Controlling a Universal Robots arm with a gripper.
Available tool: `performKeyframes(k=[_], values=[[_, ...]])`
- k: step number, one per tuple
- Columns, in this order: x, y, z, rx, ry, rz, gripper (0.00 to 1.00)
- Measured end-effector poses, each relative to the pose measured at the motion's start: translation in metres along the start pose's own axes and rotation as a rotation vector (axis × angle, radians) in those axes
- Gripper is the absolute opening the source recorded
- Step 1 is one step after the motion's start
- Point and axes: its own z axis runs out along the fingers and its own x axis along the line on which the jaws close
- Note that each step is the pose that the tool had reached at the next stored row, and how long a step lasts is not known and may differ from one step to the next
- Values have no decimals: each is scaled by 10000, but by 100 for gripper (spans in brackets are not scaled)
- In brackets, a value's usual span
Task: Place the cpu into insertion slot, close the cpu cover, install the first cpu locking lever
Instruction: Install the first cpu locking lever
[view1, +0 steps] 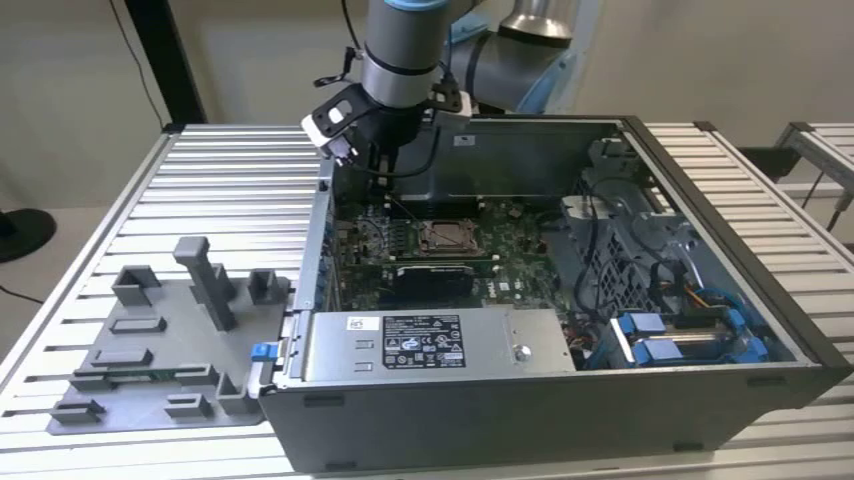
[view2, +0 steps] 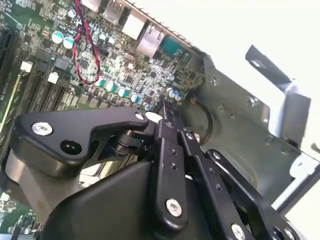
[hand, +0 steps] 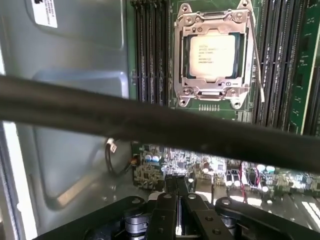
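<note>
- My fingers (hand: 172, 200) are pressed flat together with nothing between them. In both wrist views they meet in one black blade.
- My gripper (view1: 378, 165) hangs over the far corner of the case (view1: 534, 410), on the exterior view's left, just inside its far wall.
- The tips of my gripper (view2: 165, 106) sit above the board (view2: 125, 75), near the row of small round capacitors and the bare metal wall. I can't tell whether they touch the board.
- The slot (view1: 446, 236) lies mid-board, nearer than I am and toward the exterior view's right, well apart from my fingers.
- The cpu (hand: 215, 52) sits in the slot with its silvery face up.
- The cover (hand: 181, 55) lies flat around the cpu, which shows through the cover's square opening.
- A thin lever (hand: 256, 55) runs along one side of the cover. I can't tell whether it is latched.
- Dark memory slots (hand: 150, 50) run beside the socket.
- A thick black cable (hand: 150, 122) crosses the first wrist view between my fingers and the socket.
- A red-and-black wire (view2: 82, 50) loops over the board in the second wrist view.
- A grey box (view1: 427, 345) with a white label sits at the near side of the case.
- A grey fixture (view1: 160, 340) lies on the slatted table (view1: 214, 170), outside the case on the exterior view's left.
</note>
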Motion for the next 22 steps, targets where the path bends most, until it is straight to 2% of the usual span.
performKeyframes(k=[8, 10, 12, 14, 17, 18, 22], values=[[8, 22, 150, -5, 1, -1, 0], [12, 28, 185, -6, 28, -7, 0], [9, 34, 195, -3, 61, -13, 0], [10, 50, 193, -1, 139, -24, 0], [10, 97, 184, 8, 430, -75, 0], [8, 109, 178, 11, 479, -82, 0], [-8, 160, 145, 13, 546, -94, 0]])
